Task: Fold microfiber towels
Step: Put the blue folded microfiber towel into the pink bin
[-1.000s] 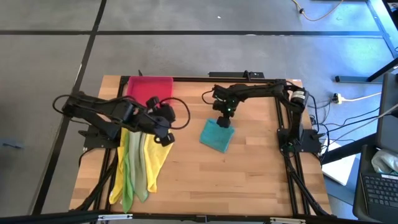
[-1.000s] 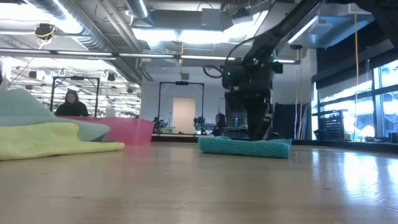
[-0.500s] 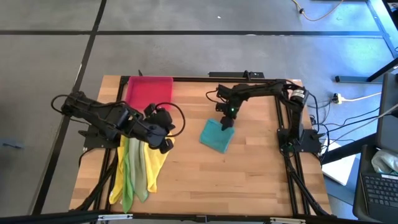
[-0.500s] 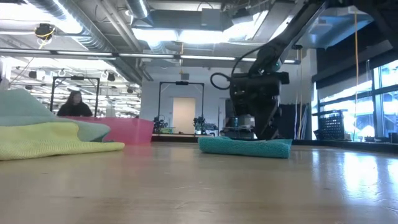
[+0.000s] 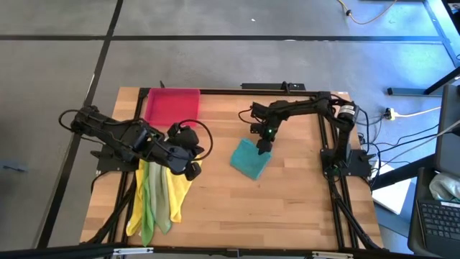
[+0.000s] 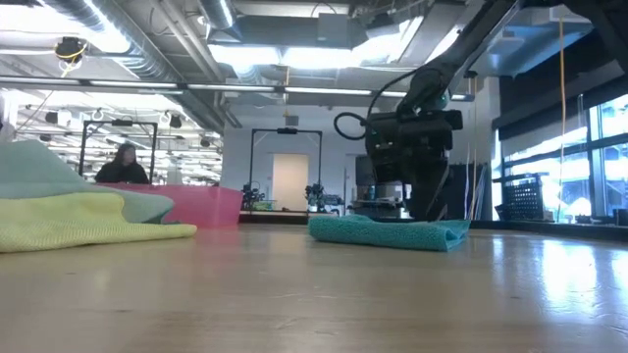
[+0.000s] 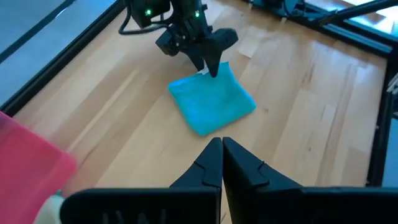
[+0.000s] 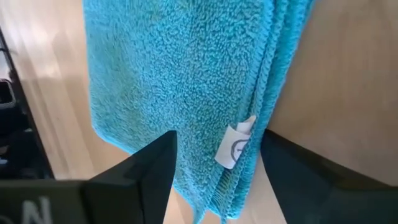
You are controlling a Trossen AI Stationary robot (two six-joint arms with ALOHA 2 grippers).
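Note:
A folded teal towel [image 5: 250, 158] lies flat on the wooden table right of centre. My right gripper [image 5: 263, 146] stands open at its far right corner, slanting down. A white tag [image 8: 235, 146] shows on the towel's layered edge between the fingers. At the table's left, yellow [image 5: 183, 183], bright green [image 5: 148, 212] and pale olive [image 5: 164, 205] towels lie spread in a heap. My left gripper [image 5: 192, 170] hovers shut above that heap's right side with nothing in it; its closed fingers [image 7: 222, 155] point toward the teal towel [image 7: 211, 102]. My right gripper comes at the teal towel's far right corner [image 7: 217, 67] slanting down from the far side. One open finger [image 8: 146, 165] is over the towel's top face, the other [image 8: 298, 168] over bare wood beyond the layered edge. The tips reach the towel [image 6: 388, 231], which stays flat on the table.
A pink-red tray [image 5: 172, 106] stands at the far edge, left of centre, behind the heap. Bare wood lies in front of the teal towel and along the table's right side. A person [image 6: 123, 165] sits in the room beyond the table.
My right gripper has come down and toward the near edge onto the teal towel's far right corner, staying open. In the low view the towel's outline has widened a little at that end. My left gripper has rolled and drifted slightly toward the near edge above the heap.

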